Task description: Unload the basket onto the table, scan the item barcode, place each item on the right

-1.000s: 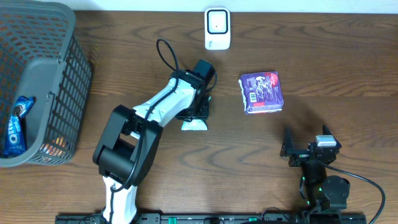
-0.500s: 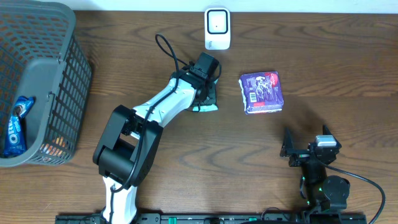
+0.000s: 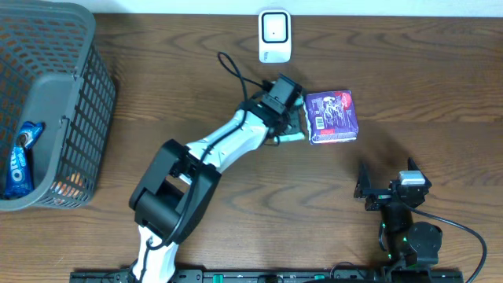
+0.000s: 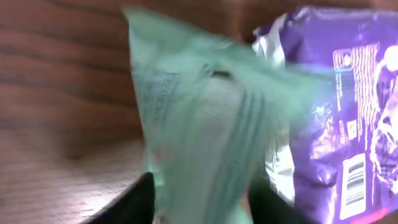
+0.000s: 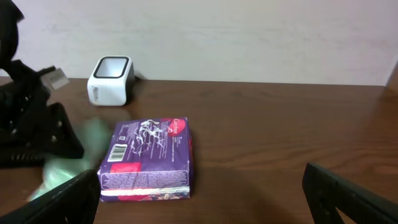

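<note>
Left end effector (image 3: 292,130): pale green plastic packet (image 4: 199,124) between fingers (image 4: 127,202), grip unclear tbh.
Your move: barcode facing white boxy scanner (image 3: 274,35).

Overhead looks down, wrists low, 3 views share purple packet (image 3: 331,116)

One scanner (image 3: 275,35), one purple packet (image 3: 332,116), one green pouch (image 4: 205,124), one basket (image 3: 93,118).

Soft even light, faint shadows; overhead sharp, left wrist cam motion-blurred, esp. green packet (image 4: 205,124).
</note>
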